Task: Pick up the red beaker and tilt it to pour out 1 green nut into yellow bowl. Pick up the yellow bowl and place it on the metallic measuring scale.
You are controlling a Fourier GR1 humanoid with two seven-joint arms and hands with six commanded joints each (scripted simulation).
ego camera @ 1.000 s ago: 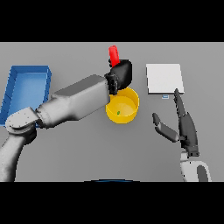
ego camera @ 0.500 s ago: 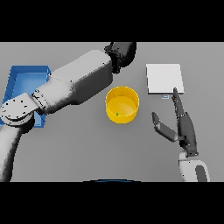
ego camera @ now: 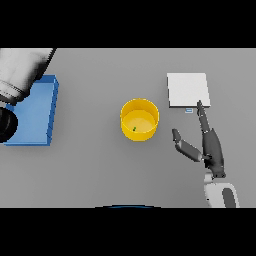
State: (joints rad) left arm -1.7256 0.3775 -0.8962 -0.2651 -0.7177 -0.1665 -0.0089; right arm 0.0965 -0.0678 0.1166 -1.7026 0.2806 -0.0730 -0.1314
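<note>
The grey table (ego camera: 95,170) fills the view. At its left edge lies a blue tray (ego camera: 35,112), partly covered by the white and grey left arm (ego camera: 20,75), which shows only as a bulky upper section; the left hand is out of sight, and so is the red beaker. Near the far right sits the metallic measuring scale (ego camera: 187,89), a flat pale square plate with a small display strip at its near edge. The yellow bowl (ego camera: 140,119) stands upright near the middle of the table, well apart from the scale and to its left. Inside it, on the bowl's floor, lies one green nut (ego camera: 134,129), so the pour looks done and the bowl's move to the scale is what remains.

The right hand (ego camera: 210,147) rests low on the right side, fingers straight and pointing away towards the scale's near edge, thumb spread leftward, holding nothing. The bowl lies to the left of this hand and slightly farther away, on the thumb side. The right hand is clearly the one within reach of the bowl, and the scale sits just beyond its fingertips.
</note>
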